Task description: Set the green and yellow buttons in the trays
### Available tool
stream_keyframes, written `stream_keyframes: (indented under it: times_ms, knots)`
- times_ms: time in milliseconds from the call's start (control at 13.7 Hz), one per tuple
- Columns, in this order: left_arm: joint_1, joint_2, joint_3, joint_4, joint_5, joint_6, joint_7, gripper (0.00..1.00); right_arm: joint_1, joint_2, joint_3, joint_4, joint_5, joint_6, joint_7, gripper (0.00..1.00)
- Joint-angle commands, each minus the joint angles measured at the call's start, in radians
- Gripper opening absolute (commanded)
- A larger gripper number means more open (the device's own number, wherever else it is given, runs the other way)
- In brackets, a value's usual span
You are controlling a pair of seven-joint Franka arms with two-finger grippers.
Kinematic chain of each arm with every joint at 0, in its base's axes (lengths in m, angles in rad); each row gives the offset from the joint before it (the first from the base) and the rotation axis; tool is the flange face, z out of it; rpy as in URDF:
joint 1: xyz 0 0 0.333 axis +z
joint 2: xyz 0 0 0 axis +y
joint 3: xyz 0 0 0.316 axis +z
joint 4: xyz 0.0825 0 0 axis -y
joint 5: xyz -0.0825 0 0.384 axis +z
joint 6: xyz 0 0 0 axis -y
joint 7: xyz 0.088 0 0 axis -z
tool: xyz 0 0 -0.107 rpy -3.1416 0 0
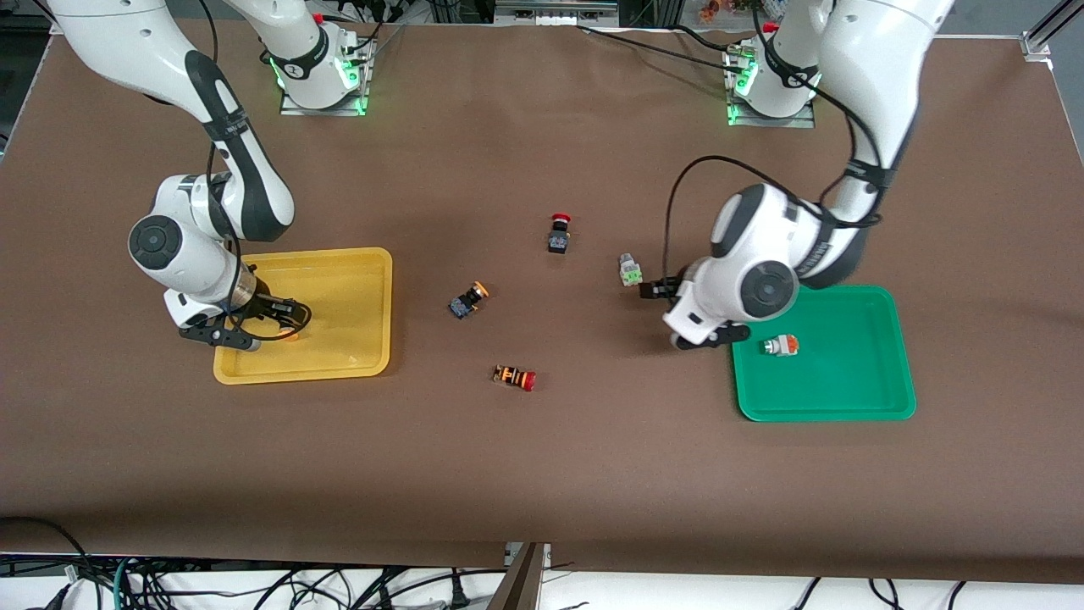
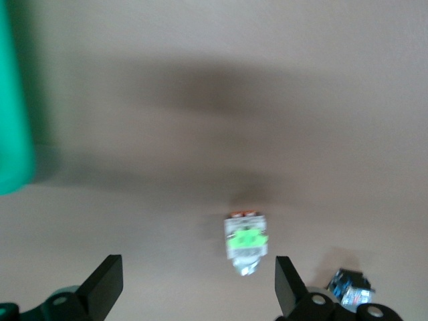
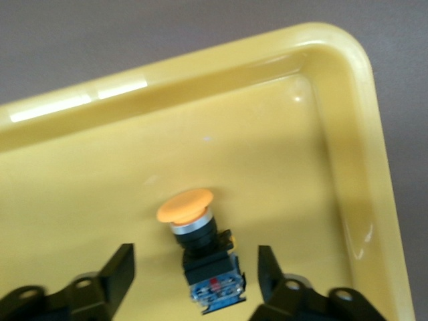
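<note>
My right gripper (image 1: 290, 315) is open, low in the yellow tray (image 1: 356, 280). A black-bodied button with a yellow-orange cap (image 3: 198, 249) lies on the tray floor (image 3: 80, 180) between the open fingers (image 3: 119, 271), just released. My left gripper (image 1: 654, 290) is open over the table, between the green tray (image 1: 847, 398) and the pale grey green-marked button (image 1: 629, 271). That button (image 2: 245, 242) lies just ahead of the fingers (image 2: 107, 284). The grey orange-marked button (image 1: 780, 345) lies in the green tray. A second yellow-capped black button (image 1: 468, 301) lies mid-table.
A black button with a red cap (image 1: 558, 233) stands mid-table, farther from the front camera. An orange-banded red-capped button (image 1: 515, 377) lies nearer to it. The green tray's edge (image 2: 13, 100) and a dark button (image 2: 351, 291) show in the left wrist view.
</note>
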Motion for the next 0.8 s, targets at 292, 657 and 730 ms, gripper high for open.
stream_keyframes:
  times_ms: [292, 657, 730]
  knots:
    - [-0.103, 0.011, -0.005, -0.192, -0.009, 0.296, -0.023, 1.0, 0.106, -0.006, 0.173, 0.125, 0.011, -0.076, 0.636, 0.97]
    - [-0.11, 0.048, -0.007, -0.192, -0.004, 0.338, -0.023, 0.29, 0.308, 0.123, 0.166, 0.257, -0.039, -0.076, 1.101, 0.97]
    - [-0.116, 0.048, -0.005, -0.192, -0.003, 0.337, -0.023, 0.12, 0.322, 0.145, 0.167, 0.27, -0.07, -0.075, 1.17, 0.97]
